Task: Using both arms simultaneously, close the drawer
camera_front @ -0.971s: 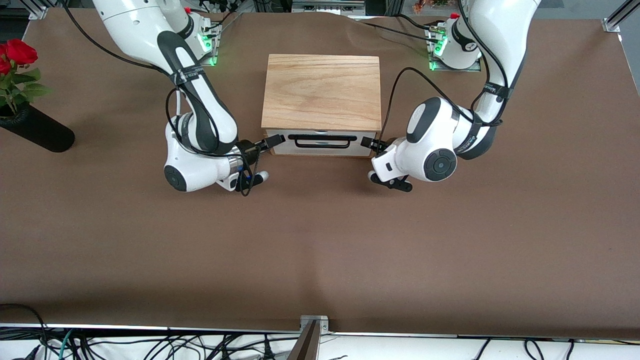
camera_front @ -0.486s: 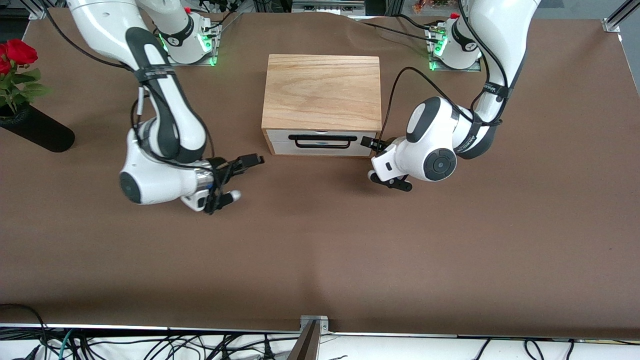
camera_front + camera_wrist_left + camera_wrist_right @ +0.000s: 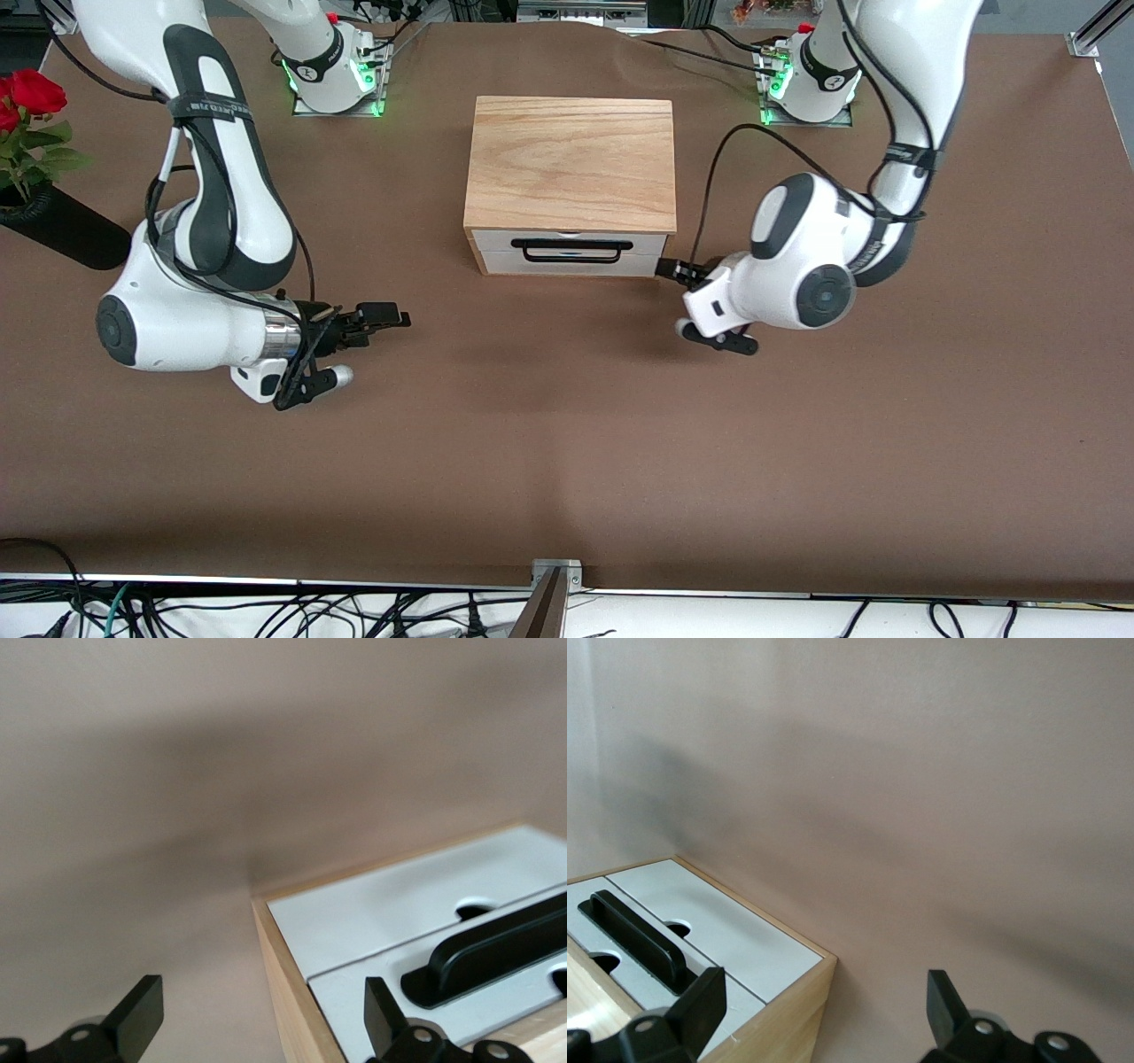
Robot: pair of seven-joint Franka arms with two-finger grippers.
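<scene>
The drawer (image 3: 571, 252) sits pushed flush into its wooden box (image 3: 571, 164) at the middle of the desk (image 3: 567, 461), white front facing the front camera. The left claw (image 3: 675, 268) hangs just beside the box's corner toward the left arm's end, fingers spread, holding nothing. The right claw (image 3: 385, 316) is well apart from the drawer toward the right arm's end, also spread wide and empty, raised high over the desk and pointing steeply down.
</scene>
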